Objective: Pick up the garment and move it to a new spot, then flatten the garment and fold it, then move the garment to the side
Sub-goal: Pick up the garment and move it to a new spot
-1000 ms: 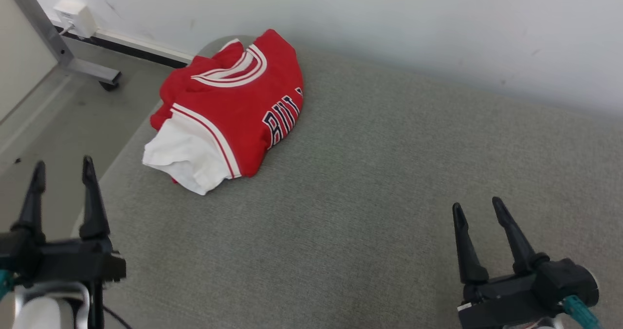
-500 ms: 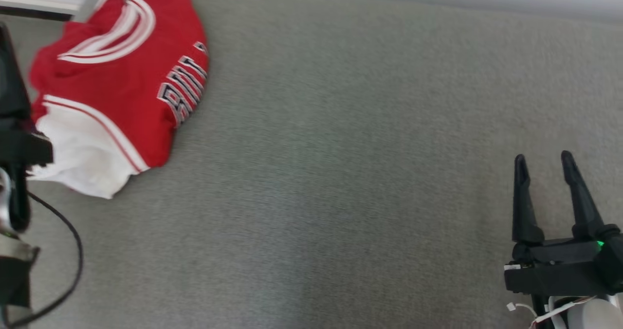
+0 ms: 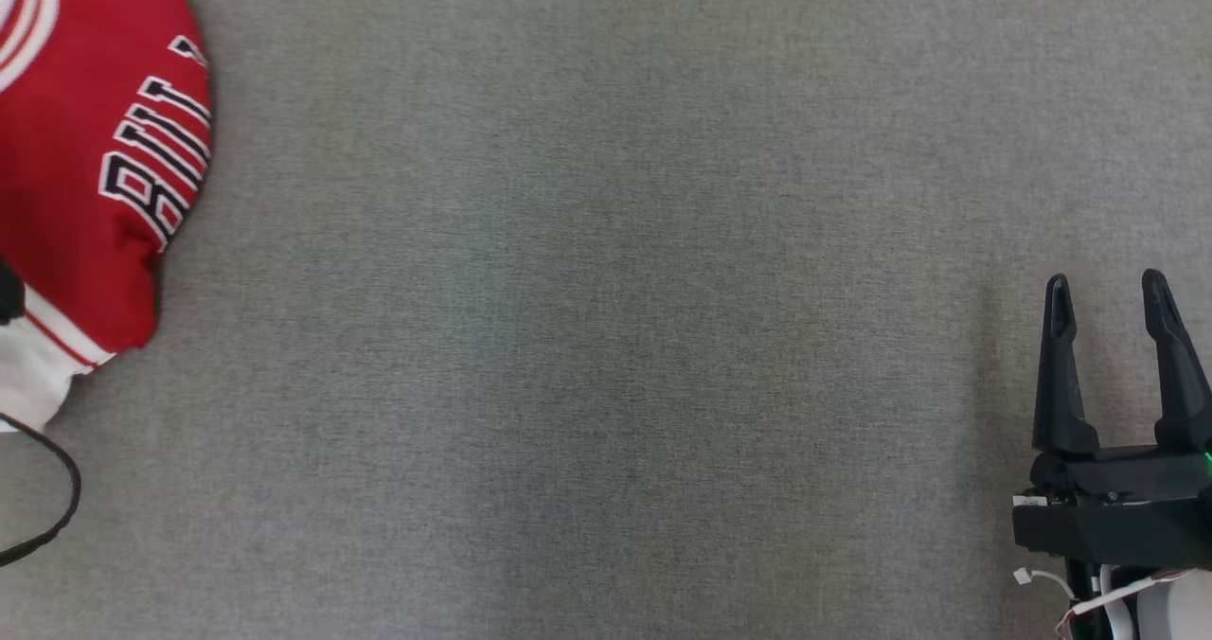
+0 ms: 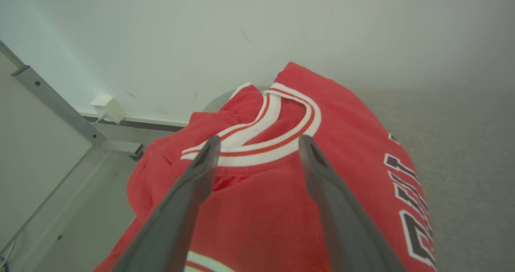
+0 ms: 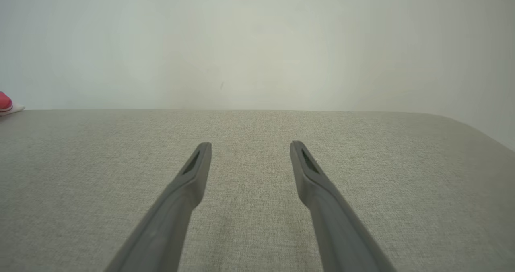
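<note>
The garment (image 3: 85, 148) is a red jersey with white trim and dark lettering, lying bunched at the far left of the grey fabric surface (image 3: 606, 337). In the left wrist view my left gripper (image 4: 259, 139) hovers open just above the garment (image 4: 281, 207), fingertips over its white-striped collar, nothing between them. My right gripper (image 3: 1105, 285) stands open at the lower right of the head view, far from the garment. The right wrist view has the right gripper (image 5: 250, 144) open over bare fabric, with a red sliver of the garment (image 5: 4, 102) at the left edge.
A pale wall (image 5: 257, 42) runs behind the surface. Left of the garment the surface ends; beyond are floor, a metal frame leg (image 4: 60, 107) and a white box (image 4: 106, 107) on the wall. A black cable (image 3: 57, 498) loops at the head view's left edge.
The head camera has swung right and down, so the garment now sits at the picture's left edge and the wall is out of it. Both grippers stay open.
</note>
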Controlling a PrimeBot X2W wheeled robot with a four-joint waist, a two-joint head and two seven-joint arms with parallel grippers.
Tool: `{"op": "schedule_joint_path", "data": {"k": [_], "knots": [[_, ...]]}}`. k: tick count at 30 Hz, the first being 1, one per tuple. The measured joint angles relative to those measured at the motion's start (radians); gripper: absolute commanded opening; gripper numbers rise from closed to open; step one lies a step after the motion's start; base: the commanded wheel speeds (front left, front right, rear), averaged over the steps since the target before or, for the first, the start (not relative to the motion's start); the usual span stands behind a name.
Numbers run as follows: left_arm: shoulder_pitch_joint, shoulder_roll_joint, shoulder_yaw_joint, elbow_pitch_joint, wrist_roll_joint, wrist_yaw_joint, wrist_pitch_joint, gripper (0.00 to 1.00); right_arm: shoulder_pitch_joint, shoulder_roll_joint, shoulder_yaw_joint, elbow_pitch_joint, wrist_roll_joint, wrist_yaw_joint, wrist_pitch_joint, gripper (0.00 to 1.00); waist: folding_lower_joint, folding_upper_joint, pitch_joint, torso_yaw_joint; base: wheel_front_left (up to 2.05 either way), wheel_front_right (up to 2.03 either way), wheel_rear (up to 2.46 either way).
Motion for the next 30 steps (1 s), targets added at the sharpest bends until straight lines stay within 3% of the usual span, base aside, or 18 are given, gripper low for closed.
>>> {"op": "schedule_joint_path", "data": {"k": [12, 13, 14, 19, 26, 30], "knots": [[-0.017, 0.022, -0.155, 0.176, -0.152, 0.0, 0.233, 1.0, -0.013, 0.002, 0.011, 0.002, 0.0, 0.0, 0.0, 1.0, -0.0002, -0.0001, 0.013, -0.04, 0.0, 0.0, 0.0], [-0.017, 0.022, -0.16, 0.182, -0.159, 0.0, 0.242, 0.3, -0.013, 0.002, 0.012, 0.002, 0.0, 0.0, 0.0, 1.0, -0.0003, -0.0001, 0.012, -0.041, 0.0, 0.0, 0.0], [-0.018, 0.023, -0.166, 0.19, -0.161, 0.0, 0.249, 0.0, -0.013, 0.003, 0.013, 0.003, 0.0, 0.0, 0.0, 1.0, -0.0003, -0.0001, 0.011, -0.043, 0.0, 0.0, 0.0], [-0.024, 0.029, -0.193, 0.213, -0.155, 0.001, 0.216, 0.0, -0.016, 0.005, 0.015, 0.011, 0.0, 0.0, 0.0, 1.0, -0.0003, -0.0001, 0.0, -0.048, 0.0, 0.0, 0.0], [-0.083, 0.051, -0.21, 0.173, -0.084, 0.05, -0.018, 0.0, -0.014, 0.018, 0.026, 0.031, 0.007, 0.0, 0.0, 1.0, -0.0003, -0.0001, -0.057, -0.041, 0.0, 0.0, 0.0], [-0.134, 0.055, -0.225, 0.11, -0.057, 0.057, -0.093, 0.0, -0.008, 0.029, 0.033, 0.05, 0.014, 0.0, 0.0, 1.0, -0.0003, -0.0001, -0.104, -0.035, 0.0, 0.0, 0.0]]}}
